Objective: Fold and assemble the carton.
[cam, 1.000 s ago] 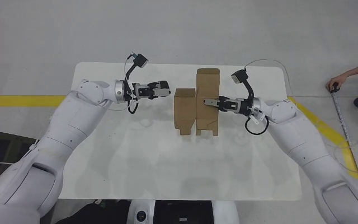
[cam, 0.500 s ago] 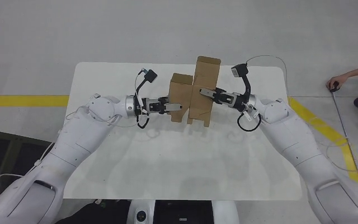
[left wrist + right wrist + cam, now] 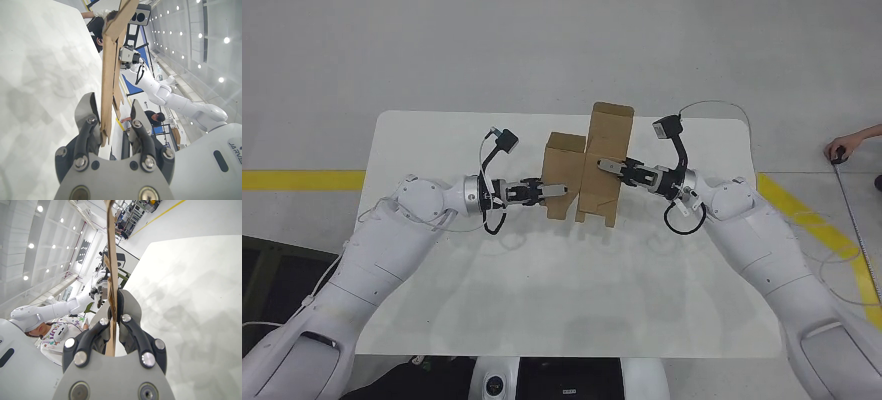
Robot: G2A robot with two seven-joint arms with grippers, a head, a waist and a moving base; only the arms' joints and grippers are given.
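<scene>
A flat brown carton (image 3: 600, 150) with folded-out flaps is held roughly level above the white table (image 3: 442, 300), between both arms. My right gripper (image 3: 608, 165) is shut on its right side; in the right wrist view the fingers (image 3: 123, 298) pinch the cardboard edge (image 3: 111, 247). My left gripper (image 3: 558, 188) sits at the carton's left panel. In the left wrist view the left gripper (image 3: 113, 98) is open, with the carton's edge (image 3: 108, 66) between its fingers, against one finger (image 3: 88, 106) and apart from the other.
The table's far edge (image 3: 542, 113) lies just behind the carton. A yellow floor line (image 3: 302, 180) runs past both sides of the table. The wide near half of the tabletop (image 3: 572, 300) holds no objects.
My left arm has swung in from the left and brought its open fingers around the carton's left edge. The right gripper carried the carton slightly left and farther back.
</scene>
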